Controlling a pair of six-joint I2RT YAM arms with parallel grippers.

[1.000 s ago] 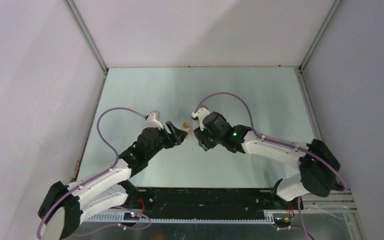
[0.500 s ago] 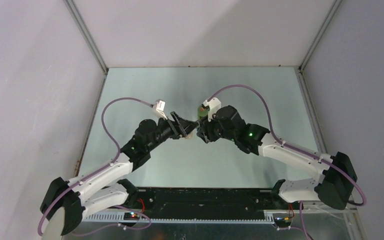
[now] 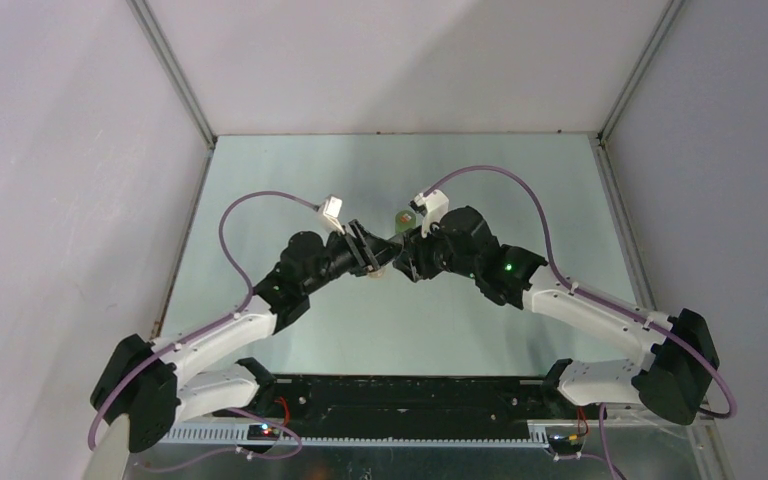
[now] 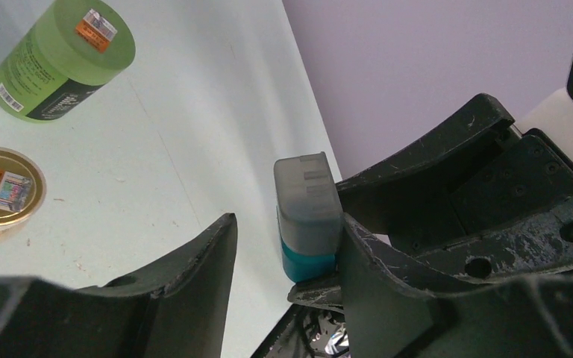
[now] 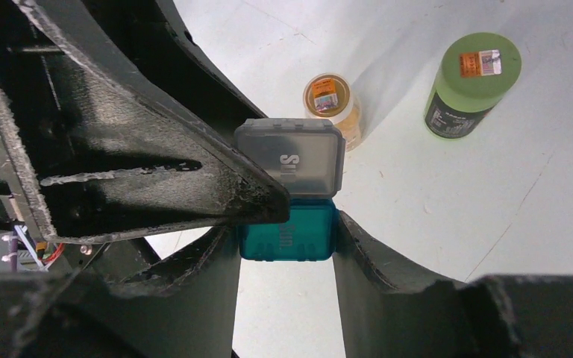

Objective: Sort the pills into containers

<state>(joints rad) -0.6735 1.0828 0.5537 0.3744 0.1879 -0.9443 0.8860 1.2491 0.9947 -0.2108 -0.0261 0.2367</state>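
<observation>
My right gripper is shut on a small pill box with a teal base and a grey see-through lid, held above the table. My left gripper is open around the same box; one finger touches it and the other stands apart. The dark bottle with the lime-green top and the pale bottle with the orange top stand upright on the table just beyond; both also show in the left wrist view. No loose pills show. Both grippers meet mid-table.
The pale green table is walled by grey panels on three sides, with metal rails at the corners. The green-topped bottle peeks out just behind the right wrist. Purple cables loop above both arms.
Both arms have risen higher above the table, and the left has drawn in to the right. The left fingers now bracket the box held by the right gripper. The green-topped bottle has come more into view.
</observation>
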